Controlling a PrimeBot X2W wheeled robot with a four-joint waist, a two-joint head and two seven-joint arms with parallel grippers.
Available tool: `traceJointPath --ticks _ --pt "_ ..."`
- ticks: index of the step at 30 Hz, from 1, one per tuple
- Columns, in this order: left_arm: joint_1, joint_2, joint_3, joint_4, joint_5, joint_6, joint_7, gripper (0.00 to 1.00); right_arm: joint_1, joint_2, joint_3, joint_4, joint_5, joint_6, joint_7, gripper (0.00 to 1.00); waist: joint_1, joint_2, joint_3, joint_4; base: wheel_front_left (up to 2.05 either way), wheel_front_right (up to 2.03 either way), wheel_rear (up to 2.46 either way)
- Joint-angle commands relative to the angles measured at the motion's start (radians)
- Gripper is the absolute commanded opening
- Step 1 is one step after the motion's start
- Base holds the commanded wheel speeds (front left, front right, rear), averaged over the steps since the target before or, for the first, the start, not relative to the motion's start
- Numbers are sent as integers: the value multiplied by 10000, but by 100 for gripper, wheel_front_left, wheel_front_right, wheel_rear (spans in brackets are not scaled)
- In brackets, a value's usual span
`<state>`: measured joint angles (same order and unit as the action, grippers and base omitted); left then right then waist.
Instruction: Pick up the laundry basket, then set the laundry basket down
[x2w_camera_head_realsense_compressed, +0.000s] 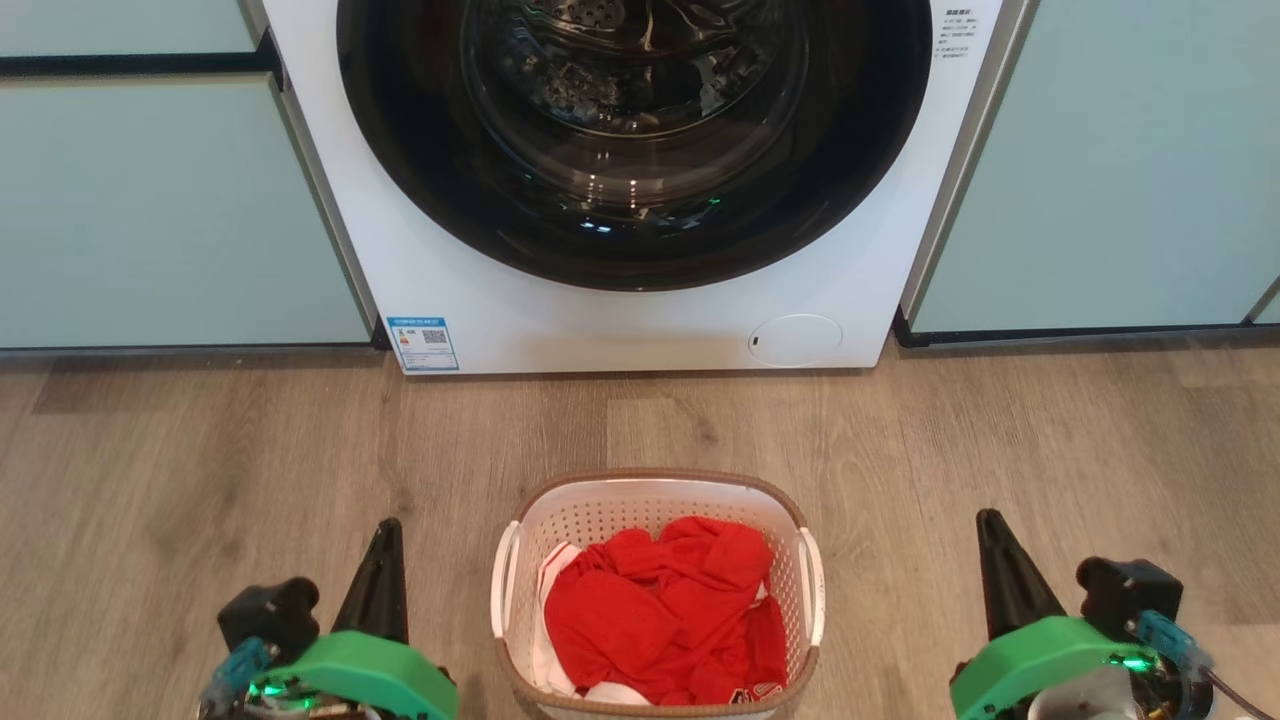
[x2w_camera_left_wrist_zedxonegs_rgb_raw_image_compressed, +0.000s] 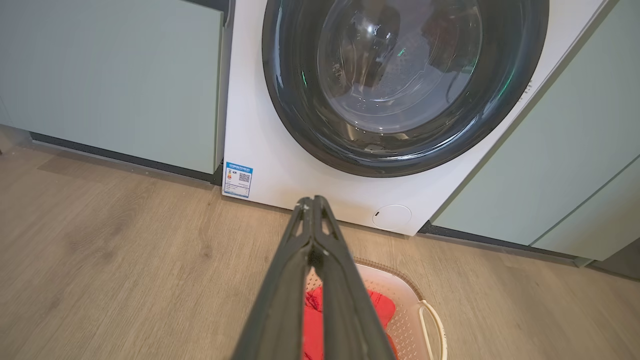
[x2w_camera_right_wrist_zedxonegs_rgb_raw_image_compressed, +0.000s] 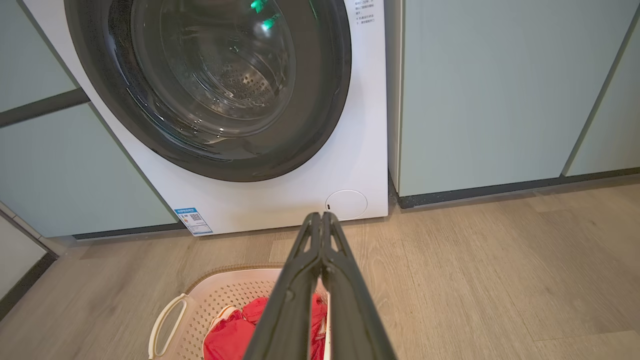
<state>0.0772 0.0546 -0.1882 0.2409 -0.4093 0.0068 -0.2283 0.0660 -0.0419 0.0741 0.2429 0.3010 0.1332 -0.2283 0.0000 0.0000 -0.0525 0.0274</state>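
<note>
I see basket (x2w_camera_head_realsense_compressed: 640, 515) on floor (x2w_camera_head_realsense_compressed: 200, 450); left gripper (x2w_camera_head_realsense_compressed: 388, 530), right gripper (x2w_camera_head_realsense_compressed: 990, 522) flank it, untouching; fingers pressed together.

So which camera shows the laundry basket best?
The head view: the laundry basket sits nearly whole, both handles and red clothing visible. In the wrist views, the left claw and the right claw each cover part of it, with one handle showing.

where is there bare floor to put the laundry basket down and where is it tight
Bare floor lies between the washing machine and the laundry basket, and in wide stretches before the cabinets on either side. It is tighter beside the basket, flanked by the left gripper and right gripper, though gaps remain. The basket holds red clothes.
</note>
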Motion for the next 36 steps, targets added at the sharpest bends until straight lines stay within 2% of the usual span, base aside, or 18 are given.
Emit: traceJointPath --ticks 1,36 --pt "-550 31 144 -318 -306 -100 87 0 -484 -77 -55 -318 362 -2 61 0 0 0 9 -4 0 0 0" --pt "-934 90 891 -208 -3884 -481 991 0 -847 -222 -401 -226 4319 -9 902 0 0 0 173 -84 0 0 0"
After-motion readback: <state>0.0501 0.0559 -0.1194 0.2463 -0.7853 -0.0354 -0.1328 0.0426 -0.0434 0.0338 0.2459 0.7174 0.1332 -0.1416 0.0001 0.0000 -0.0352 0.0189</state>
